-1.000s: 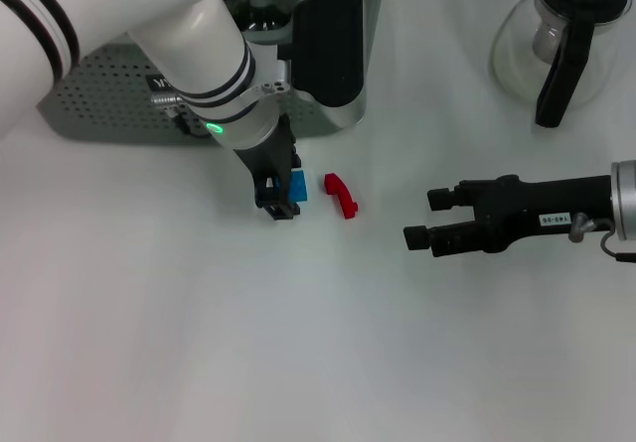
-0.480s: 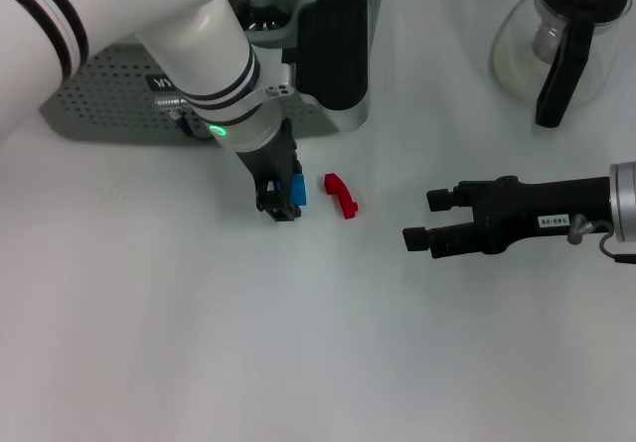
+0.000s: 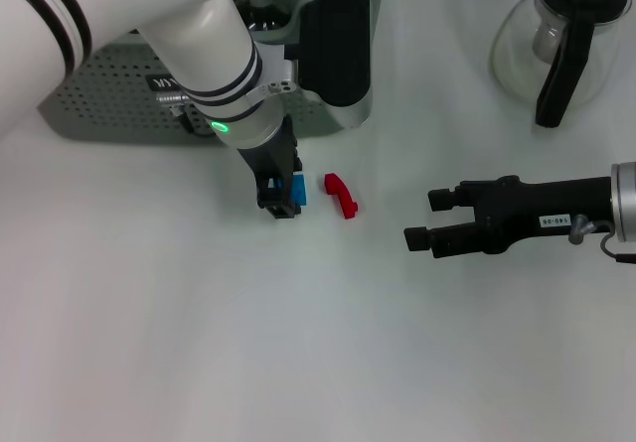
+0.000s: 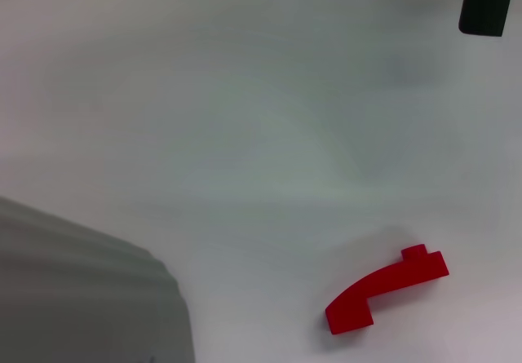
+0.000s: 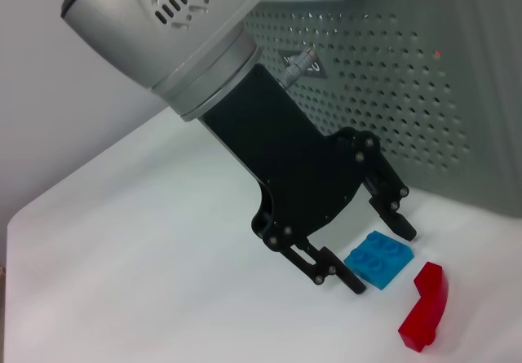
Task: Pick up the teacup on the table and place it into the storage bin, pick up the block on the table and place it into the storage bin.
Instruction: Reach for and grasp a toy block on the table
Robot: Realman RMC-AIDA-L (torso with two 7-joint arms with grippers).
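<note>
A small blue block (image 3: 298, 190) (image 5: 379, 258) lies on the white table in front of the grey-green perforated storage bin (image 3: 99, 94) (image 5: 408, 69). My left gripper (image 3: 281, 202) (image 5: 380, 259) is down at the table, closed on the blue block, with one finger on each side. A clear glass rim, apparently the teacup (image 3: 260, 7), shows inside the bin, partly hidden by my left arm. My right gripper (image 3: 422, 220) hovers open over the table at the right, well apart from the block.
A red curved block (image 3: 341, 195) (image 4: 387, 288) (image 5: 424, 307) lies just right of the blue one. A clear glass pitcher (image 3: 561, 35) with a black handle stands at the back right. The bin's corner (image 4: 81, 298) shows in the left wrist view.
My left arm has shifted very slightly over the blue block. The block, the red piece and my right arm have stayed where they were.
</note>
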